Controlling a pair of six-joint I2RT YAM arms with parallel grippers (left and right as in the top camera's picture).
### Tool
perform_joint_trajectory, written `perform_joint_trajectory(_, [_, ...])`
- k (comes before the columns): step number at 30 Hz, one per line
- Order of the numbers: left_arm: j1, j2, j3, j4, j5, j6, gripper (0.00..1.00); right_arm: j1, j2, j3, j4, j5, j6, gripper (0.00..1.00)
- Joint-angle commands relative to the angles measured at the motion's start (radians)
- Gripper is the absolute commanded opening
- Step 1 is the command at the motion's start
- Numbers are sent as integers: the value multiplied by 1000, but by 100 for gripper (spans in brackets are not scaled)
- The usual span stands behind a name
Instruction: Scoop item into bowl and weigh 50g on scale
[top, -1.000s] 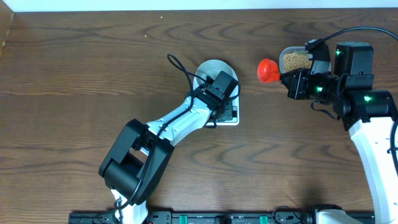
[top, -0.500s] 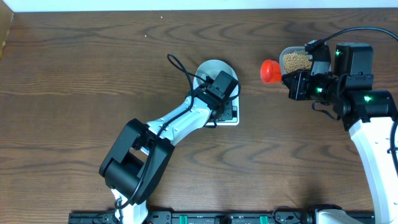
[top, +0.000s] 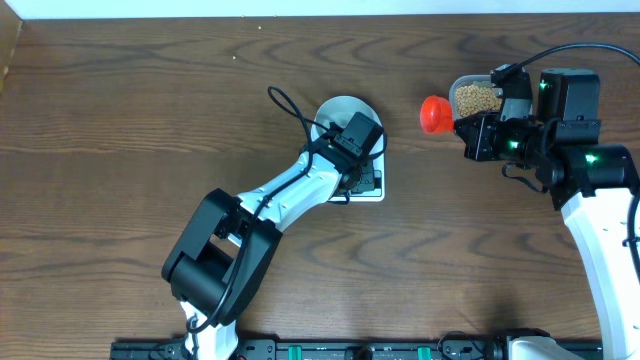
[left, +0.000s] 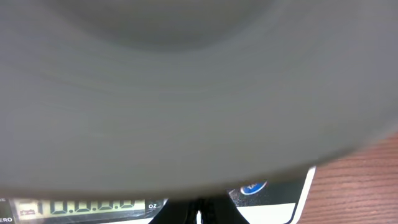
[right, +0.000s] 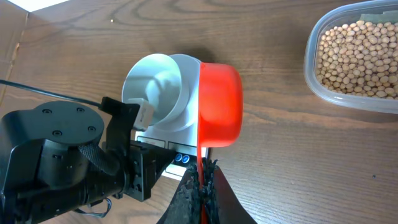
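Nearest, along the near edge of the table (top: 150, 120): both arm bases, one left of middle, the other toward the near right corner.

Out from the left base, stretched diagonally to mid-table: left gripper (top: 357, 140), over the near end of the scale (top: 372, 186) and close against the bowl (right: 155, 78). In its own camera, only dark finger ends at the bottom of the frame, with the bowl's blurred grey wall filling nearly everything above. Cannot tell whether apart, together or clamped on the rim. From the right wrist, the left gripper's camera at the bowl's rim, contact unclear.

Scale about mid-table, display (left: 74, 205) along its near edge, pale yellow, digits too blurred to read, "OZ" beside them. Bowl seated upright on the far part of the scale.

Right of the scale, between it and the right edge: right gripper (right: 200, 183), fingers pressed together on the thin handle of a red scoop (right: 219, 104). Cup of the scoop between bowl and tub, seen side-on from the wrist. Whether anything lies in it, cannot tell.

Farthest, right of middle and toward the far edge: clear tub (right: 313, 68), just beside the scoop's cup in the overhead view. Inside it the beans (right: 357, 53), a tan-yellow layer covering its floor.
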Motion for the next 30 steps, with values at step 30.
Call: perform_joint_trajectory(30, [12,-428,10,-192,92,204,7,-4,-14,17,19,32,-15,1])
